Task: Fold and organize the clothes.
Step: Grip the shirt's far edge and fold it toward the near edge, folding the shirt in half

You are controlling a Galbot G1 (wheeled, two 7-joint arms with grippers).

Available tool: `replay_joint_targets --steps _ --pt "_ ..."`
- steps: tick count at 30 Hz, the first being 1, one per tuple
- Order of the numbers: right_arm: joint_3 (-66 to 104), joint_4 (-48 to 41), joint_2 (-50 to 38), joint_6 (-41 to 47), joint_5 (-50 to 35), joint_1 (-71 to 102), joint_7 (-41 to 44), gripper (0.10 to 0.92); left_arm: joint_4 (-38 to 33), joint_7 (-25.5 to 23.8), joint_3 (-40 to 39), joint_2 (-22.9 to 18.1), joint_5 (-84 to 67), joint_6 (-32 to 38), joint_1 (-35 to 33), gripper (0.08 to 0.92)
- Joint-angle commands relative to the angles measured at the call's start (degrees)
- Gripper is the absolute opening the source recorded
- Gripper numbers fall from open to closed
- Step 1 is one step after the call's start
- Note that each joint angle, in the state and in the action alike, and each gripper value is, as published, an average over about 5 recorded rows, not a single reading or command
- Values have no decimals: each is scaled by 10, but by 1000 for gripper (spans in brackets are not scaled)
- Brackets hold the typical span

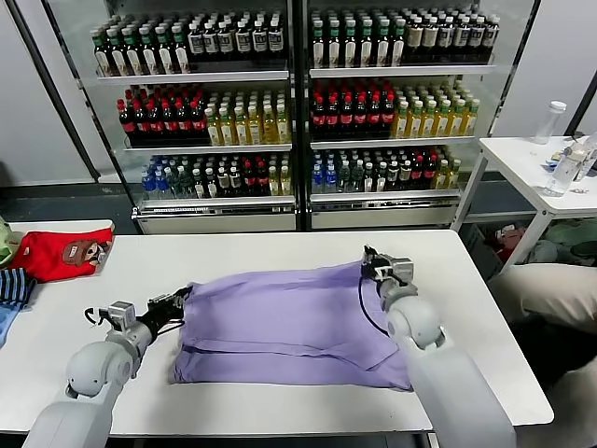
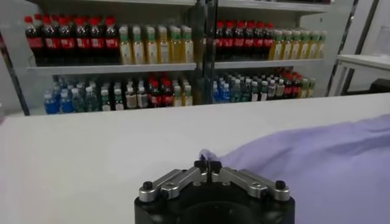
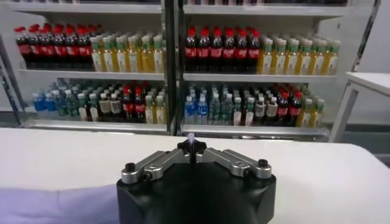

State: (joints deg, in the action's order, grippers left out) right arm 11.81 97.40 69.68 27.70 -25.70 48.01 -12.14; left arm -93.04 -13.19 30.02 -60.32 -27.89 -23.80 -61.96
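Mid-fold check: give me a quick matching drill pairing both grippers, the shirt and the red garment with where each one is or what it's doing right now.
Things:
1. left gripper
2. right gripper
3. lavender T-shirt
4. red garment

States:
A. lies at the table's far left edge, apart from both arms
B. spread across the middle of the white table
C. jaws shut on the shirt's left edge
D. jaws shut on the shirt's far right corner

Pairs: 1-C, 2-D, 3-B, 4-A
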Motion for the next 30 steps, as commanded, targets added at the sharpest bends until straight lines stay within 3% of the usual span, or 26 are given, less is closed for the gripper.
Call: replay_joint_targets --steps 1,30 --pt "15 93 -33 5 -7 79 1 116 -38 4 17 -2 -10 19 -52 83" --pt "22 111 -40 8 -7 143 -8 116 -102 -60 87 10 -23 -31 -144 85"
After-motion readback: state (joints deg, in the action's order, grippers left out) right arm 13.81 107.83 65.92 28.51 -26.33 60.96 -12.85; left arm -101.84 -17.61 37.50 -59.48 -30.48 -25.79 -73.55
